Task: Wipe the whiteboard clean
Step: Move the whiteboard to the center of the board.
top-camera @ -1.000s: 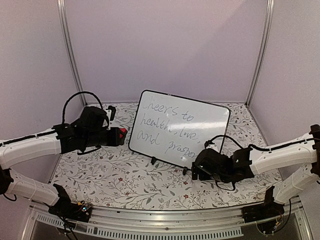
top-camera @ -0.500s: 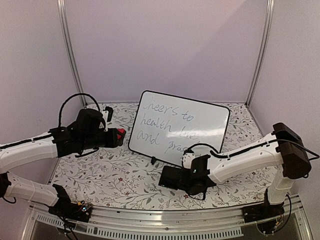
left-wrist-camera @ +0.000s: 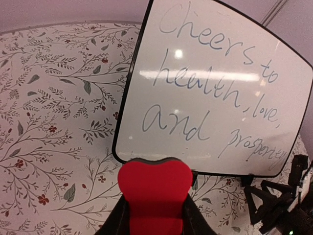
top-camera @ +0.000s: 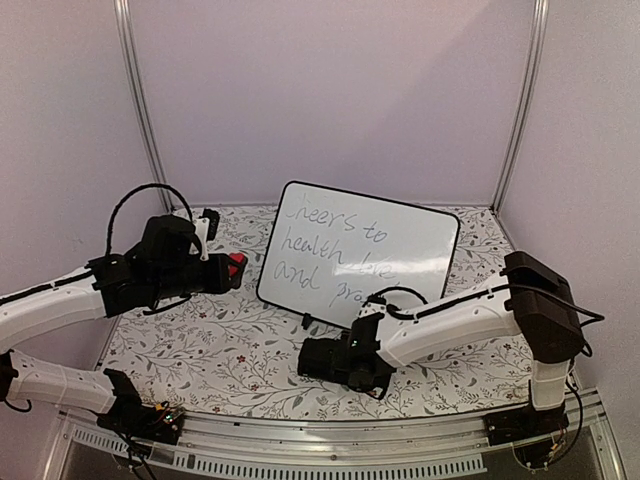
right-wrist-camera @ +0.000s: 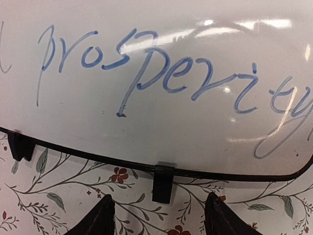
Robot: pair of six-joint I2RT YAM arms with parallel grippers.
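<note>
The whiteboard (top-camera: 360,250) stands tilted on small black feet at the back middle, with cursive handwriting across it. In the left wrist view the whiteboard (left-wrist-camera: 210,93) fills the upper right. My left gripper (top-camera: 225,272) hovers left of the board, shut on a red eraser (left-wrist-camera: 155,188), a short gap from the board's lower left corner. My right gripper (top-camera: 362,352) sits low in front of the board's bottom rim. Its fingers (right-wrist-camera: 103,218) stand open with only the tablecloth between them. One black foot (right-wrist-camera: 162,183) lies just ahead of them, under the word "prosperity" on the whiteboard (right-wrist-camera: 161,117).
A floral tablecloth (top-camera: 230,350) covers the table. Plain walls with metal corner posts (top-camera: 140,110) close in the back and sides. The right arm (top-camera: 470,315) reaches across the front right of the table. A metal rail (top-camera: 330,445) runs along the near edge.
My right arm has swung left and in towards the board's bottom rim, its jaws narrowing. My left arm has drawn back a little to the left with the eraser.
</note>
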